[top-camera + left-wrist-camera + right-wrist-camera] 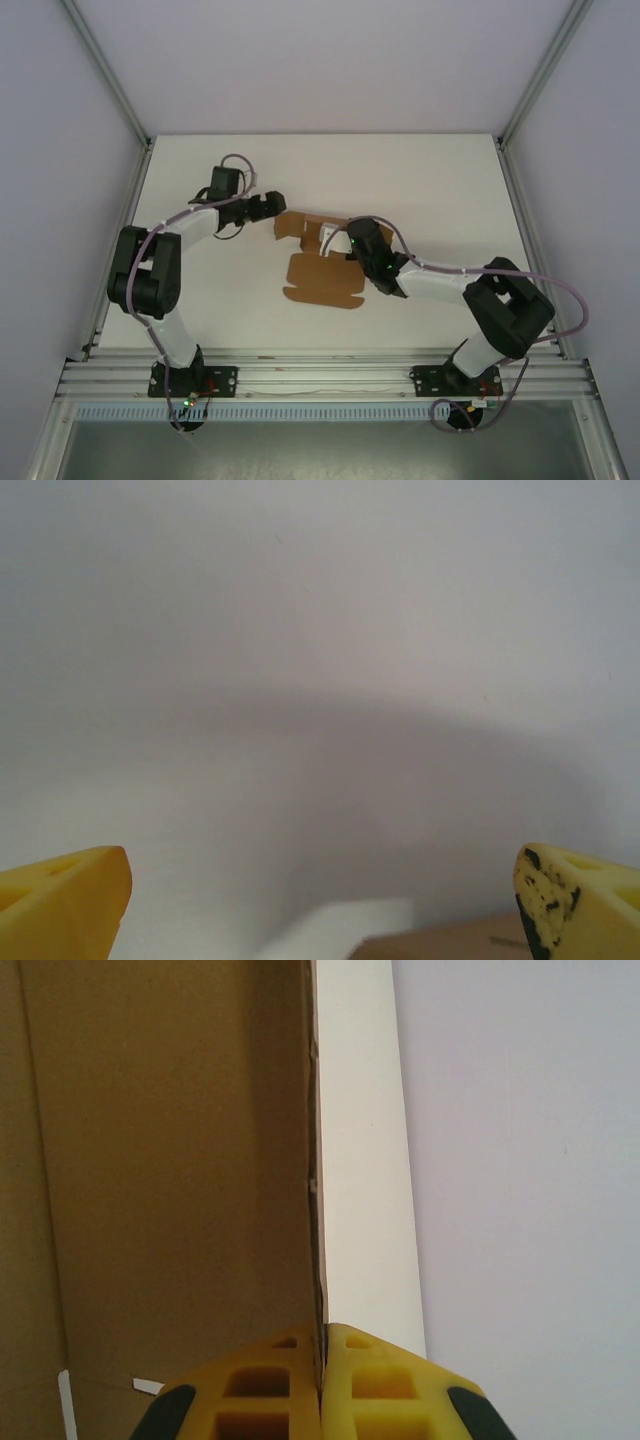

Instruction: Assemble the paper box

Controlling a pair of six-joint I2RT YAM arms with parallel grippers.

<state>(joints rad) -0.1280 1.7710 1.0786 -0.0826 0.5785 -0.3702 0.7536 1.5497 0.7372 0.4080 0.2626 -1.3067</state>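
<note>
- We see the paper box [320, 280] as plain brown cardboard with no print. In the right wrist view its flap [170, 1160] is brown on one face and white on the other.
- The desk [420, 180] is plain white, and we see it shaded soft grey in the left wrist view.
- The left pincer [320, 905] has yellow fingers [70, 895], and one of them is speckled with black scuffs.
- The right pincer [322, 1345] is yellow too, with black patches at its lower corners.
- The left arm [165, 270] and right arm [450, 285] have white links and black joints.
- Their cables [236, 156] are lilac.
- A light [354, 243] glows green.
- The rail [320, 375] is silver-grey.
</note>
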